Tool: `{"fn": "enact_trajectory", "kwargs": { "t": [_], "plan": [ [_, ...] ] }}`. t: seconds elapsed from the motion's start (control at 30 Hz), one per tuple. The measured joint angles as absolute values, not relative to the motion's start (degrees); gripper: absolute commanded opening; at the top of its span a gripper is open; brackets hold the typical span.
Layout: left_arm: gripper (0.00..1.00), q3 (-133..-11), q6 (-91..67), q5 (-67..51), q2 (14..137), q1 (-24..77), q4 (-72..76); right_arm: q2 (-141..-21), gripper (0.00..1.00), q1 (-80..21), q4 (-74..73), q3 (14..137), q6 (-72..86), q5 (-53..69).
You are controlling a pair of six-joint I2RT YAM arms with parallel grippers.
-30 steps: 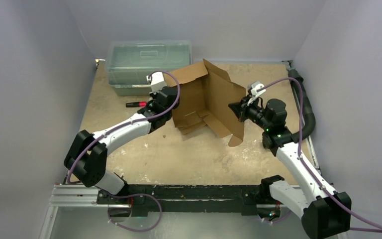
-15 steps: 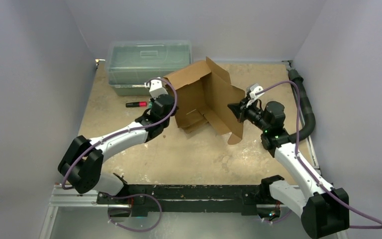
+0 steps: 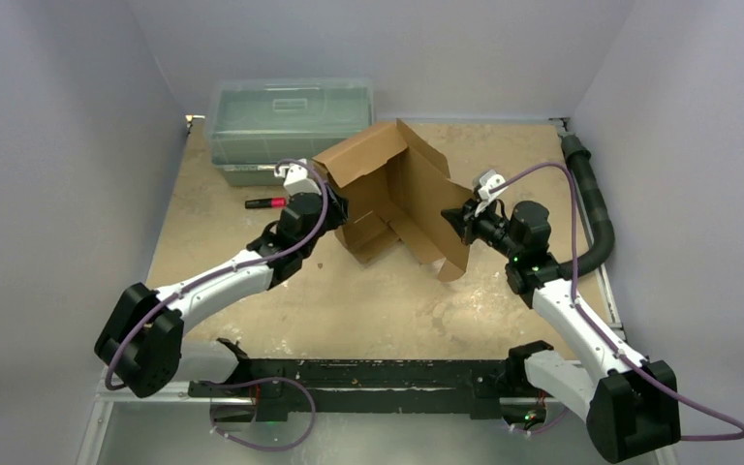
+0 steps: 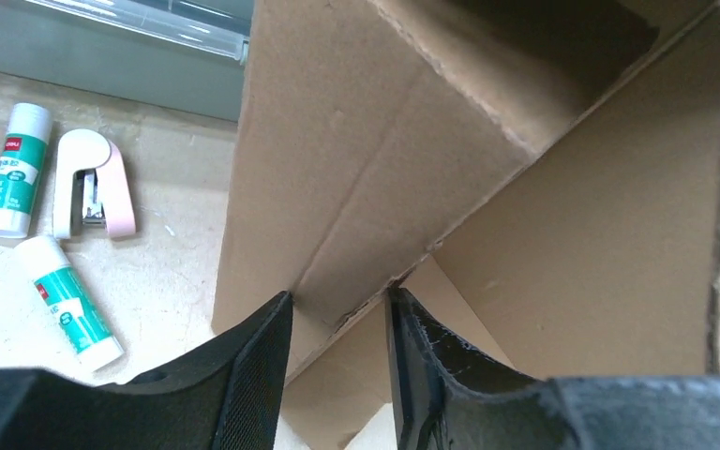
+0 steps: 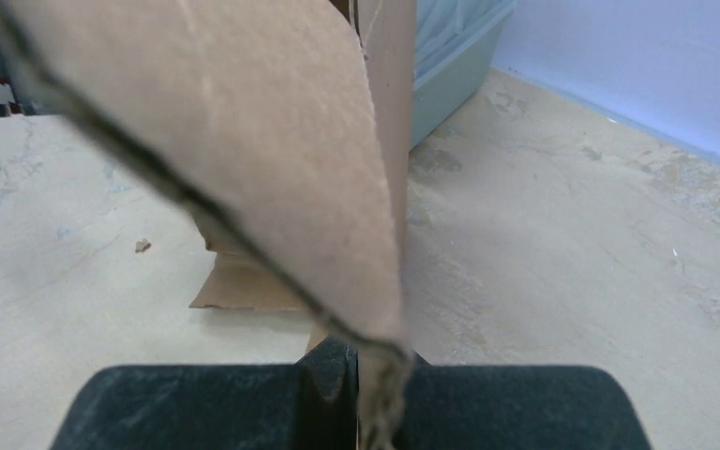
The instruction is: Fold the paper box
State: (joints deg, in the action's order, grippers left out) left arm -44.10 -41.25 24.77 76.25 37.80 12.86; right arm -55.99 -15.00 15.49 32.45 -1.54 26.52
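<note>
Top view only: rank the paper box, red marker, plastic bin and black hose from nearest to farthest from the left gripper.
1. The paper box, right against the left gripper, on its right side.
2. The plastic bin, behind the gripper at the back.
3. The red marker, to the gripper's left.
4. The black hose, along the table's far right edge.

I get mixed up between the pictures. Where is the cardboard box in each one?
Top: box centre, bin back left.
Left wrist: box centre and right, bin top left.
Right wrist: box left and centre, bin top centre.
Shared landmark: the bin.
</note>
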Motion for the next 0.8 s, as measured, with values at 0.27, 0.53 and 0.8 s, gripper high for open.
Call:
{"fn": "enact_trajectory", "kwargs": {
  "t": [0.27,0.53,0.8],
  "plan": [
    [0.46,-39.4,-43.0,13.1,69.6,31.7,14.0,-56.2,0.0,-15.1,15.5,32.3,-2.9,26.0],
    [0.48,-35.7,-42.9,1.2,64.7,28.5,15.6,-56.4,0.0,-15.3,15.9,31.8,-3.5,24.5],
    [0.45,-35.6,-43.2,-5.5,60.9,28.4,15.7,-57.0,0.0,-15.5,16.8,31.8,-4.1,23.5]
  ]
}}
